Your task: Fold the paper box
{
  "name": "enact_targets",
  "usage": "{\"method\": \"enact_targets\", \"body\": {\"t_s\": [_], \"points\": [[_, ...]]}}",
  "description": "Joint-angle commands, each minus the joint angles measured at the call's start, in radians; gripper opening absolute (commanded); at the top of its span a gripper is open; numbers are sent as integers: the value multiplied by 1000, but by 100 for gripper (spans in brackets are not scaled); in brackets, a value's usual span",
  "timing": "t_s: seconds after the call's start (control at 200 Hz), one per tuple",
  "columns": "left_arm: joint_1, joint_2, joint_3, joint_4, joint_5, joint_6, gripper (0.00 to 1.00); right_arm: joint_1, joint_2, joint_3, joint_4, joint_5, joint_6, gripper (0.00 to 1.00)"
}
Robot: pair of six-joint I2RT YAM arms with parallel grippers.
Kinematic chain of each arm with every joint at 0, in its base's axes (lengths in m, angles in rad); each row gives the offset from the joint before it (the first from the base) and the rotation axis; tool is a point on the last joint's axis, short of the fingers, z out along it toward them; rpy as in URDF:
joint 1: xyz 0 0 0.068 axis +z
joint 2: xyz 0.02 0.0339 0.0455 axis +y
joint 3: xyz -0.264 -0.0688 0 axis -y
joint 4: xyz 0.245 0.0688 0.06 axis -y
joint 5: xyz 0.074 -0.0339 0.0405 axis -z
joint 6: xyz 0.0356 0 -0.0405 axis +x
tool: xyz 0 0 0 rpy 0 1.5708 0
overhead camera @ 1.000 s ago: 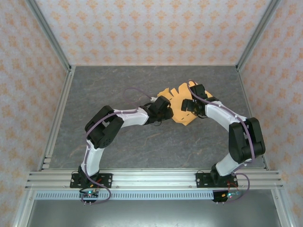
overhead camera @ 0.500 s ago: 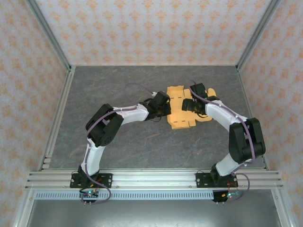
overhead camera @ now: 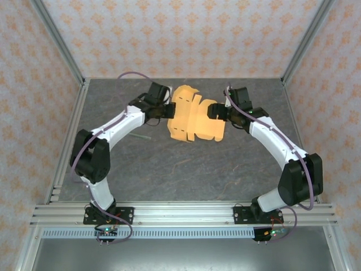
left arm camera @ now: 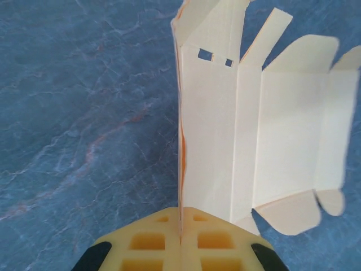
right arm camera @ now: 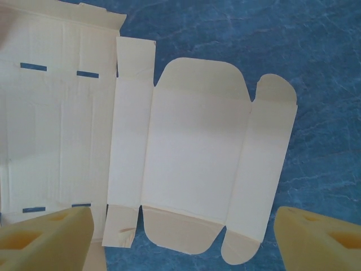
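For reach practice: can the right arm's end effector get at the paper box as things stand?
Probably yes: the open right end effector hovers at the paper box, nothing between; the left end effector pinches its opposite edge.

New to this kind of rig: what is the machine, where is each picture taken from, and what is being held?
These are two robot arms bolted at the near edge of a grey table. The wide picture looks down from above and behind them: left arm on the left, right arm on the right. The two close-ups come from a camera on each wrist, with that arm's own jaws at the bottom edge. Between the arms is the paper box, for now an unfolded orange-yellow card sheet with creases and flaps. The left arm's jaws are shut on one edge of it. The right arm's jaws stand wide open with the sheet spread beyond them, not gripped.
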Motion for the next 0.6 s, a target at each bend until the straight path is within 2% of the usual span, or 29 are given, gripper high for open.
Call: {"method": "enact_targets", "body": {"t_s": [0.0, 0.11, 0.22, 0.335, 0.42, 0.596], "points": [[43, -57, -32, -39, 177, -3, 0, 7, 5, 40, -19, -92, -36, 82], [49, -104, -11, -90, 192, 81, 0, 13, 0, 67, -19, -143, -74, 82], [52, -110, 79, -217, 228, 215, 0, 15, 9, 138, -25, -214, -135, 82], [52, -113, 154, -312, 199, 346, 0, 14, 32, 219, -20, -249, -273, 83], [52, -121, 200, -368, 226, 465, 0, 14, 60, 277, -38, -251, -382, 83], [52, -110, 311, -520, 272, 671, 0, 11, 111, 390, -208, -398, -626, 84]]}}
